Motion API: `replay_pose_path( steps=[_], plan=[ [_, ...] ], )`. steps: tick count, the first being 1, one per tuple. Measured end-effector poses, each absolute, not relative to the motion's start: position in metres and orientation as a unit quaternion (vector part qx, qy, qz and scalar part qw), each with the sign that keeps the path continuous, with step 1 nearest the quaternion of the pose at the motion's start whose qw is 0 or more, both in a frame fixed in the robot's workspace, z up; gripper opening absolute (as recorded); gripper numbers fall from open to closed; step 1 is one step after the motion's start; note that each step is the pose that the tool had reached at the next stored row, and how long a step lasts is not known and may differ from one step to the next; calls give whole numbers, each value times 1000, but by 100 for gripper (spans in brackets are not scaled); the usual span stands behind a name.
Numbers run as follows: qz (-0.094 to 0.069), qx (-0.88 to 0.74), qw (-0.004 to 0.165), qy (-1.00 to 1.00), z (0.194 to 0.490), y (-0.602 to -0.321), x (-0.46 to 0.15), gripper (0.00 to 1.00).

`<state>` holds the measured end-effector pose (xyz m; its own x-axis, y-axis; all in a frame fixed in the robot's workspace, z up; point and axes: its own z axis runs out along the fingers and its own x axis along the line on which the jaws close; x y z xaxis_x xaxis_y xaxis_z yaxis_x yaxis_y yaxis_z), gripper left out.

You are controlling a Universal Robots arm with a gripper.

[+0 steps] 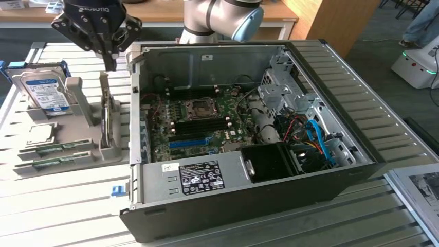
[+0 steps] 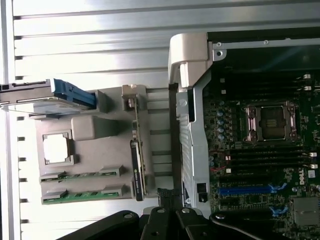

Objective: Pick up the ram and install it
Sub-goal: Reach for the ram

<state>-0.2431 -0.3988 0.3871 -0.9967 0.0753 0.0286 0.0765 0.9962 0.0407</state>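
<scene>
Spotted the open PC case [image 1: 226,211] closest to the exterior lens, lying on its side on the slatted table [image 1: 61,211] with the motherboard [image 1: 199,123] facing up. Found a grey parts holder [image 1: 69,170] just beside it, at the case's nine o'clock in the exterior view. Saw an expansion card standing on edge at the holder's three o'clock side, the side nearest the case, so not picked up yet. Caught the hand [image 1: 110,66] hanging at the card's twelve o'clock, right above its top end, with fingers pinched fully together and gripping nothing. Couldn't tell about actual contact. Also noticed a hard drive [image 1: 42,92] propped upright at the holder's eleven o'clock, a square processor chip [image 1: 41,135] at nine o'clock, plus two green ram sticks [image 1: 53,162] lying flat around seven o'clock.
</scene>
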Motion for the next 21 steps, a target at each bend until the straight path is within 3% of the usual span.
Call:
replay_pose_path(
  steps=[21],
  plan=[
    [-20, -38, 33, -999, 384, -399, -274, 10]
  ],
)
